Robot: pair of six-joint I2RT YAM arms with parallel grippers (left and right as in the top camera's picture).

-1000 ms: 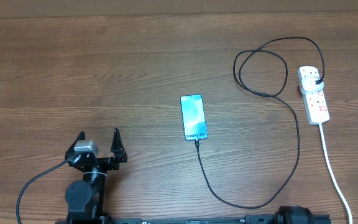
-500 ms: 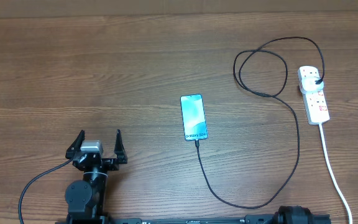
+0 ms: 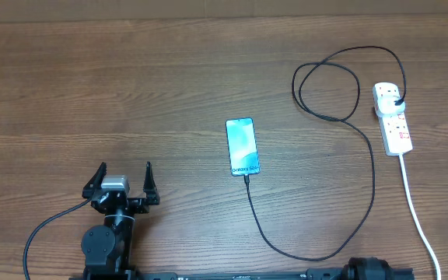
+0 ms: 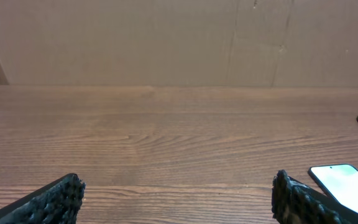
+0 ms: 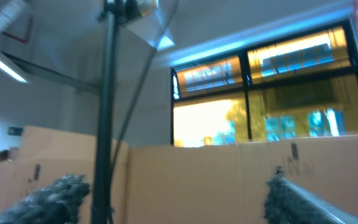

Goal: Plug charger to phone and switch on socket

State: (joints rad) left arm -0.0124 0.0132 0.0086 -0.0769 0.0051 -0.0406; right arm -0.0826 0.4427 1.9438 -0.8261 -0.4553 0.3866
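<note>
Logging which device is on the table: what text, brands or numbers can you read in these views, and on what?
"Galaxy": on the phone, on its lit screen near one short end; the characters after it are too small to read.
On the socket: red marks, too small to read.
On the cardboard in the right wrist view: dark marks, too blurred to read.

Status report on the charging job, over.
Left gripper open, empty. Right gripper open, aimed upward. Cable joins phone to power strip; on or off, cannot tell. Nothing blocking the strip.
</note>
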